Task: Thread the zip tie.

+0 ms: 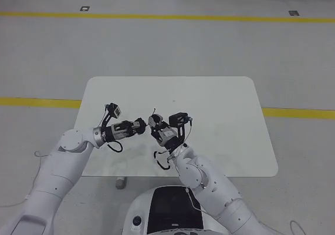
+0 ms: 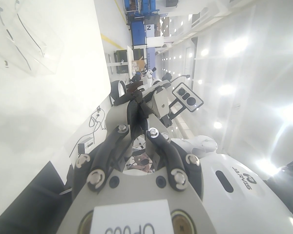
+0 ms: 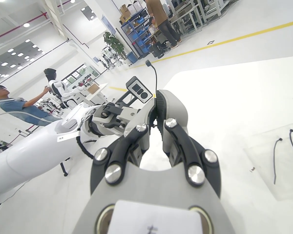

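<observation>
A thin black zip tie [image 3: 156, 81] stands up from my right gripper [image 3: 157, 113], which is shut on it; its small square head [image 3: 148, 62] is at the free end. From above, the tie [image 1: 153, 114] rises between the two grippers, over the table's middle, slightly left of centre. My left gripper [image 1: 144, 124] meets my right gripper [image 1: 156, 126] tip to tip. In the left wrist view the left gripper [image 2: 136, 113] has its dark pads pressed together. Whether the tie's other end lies between them is hidden.
The white table [image 1: 214, 94] has open surface to the right and rear. A clear flat tray [image 3: 280, 186] with spare black zip ties [image 3: 274, 159] lies on it near the grippers; the tray [image 2: 46, 66] is also in the left wrist view.
</observation>
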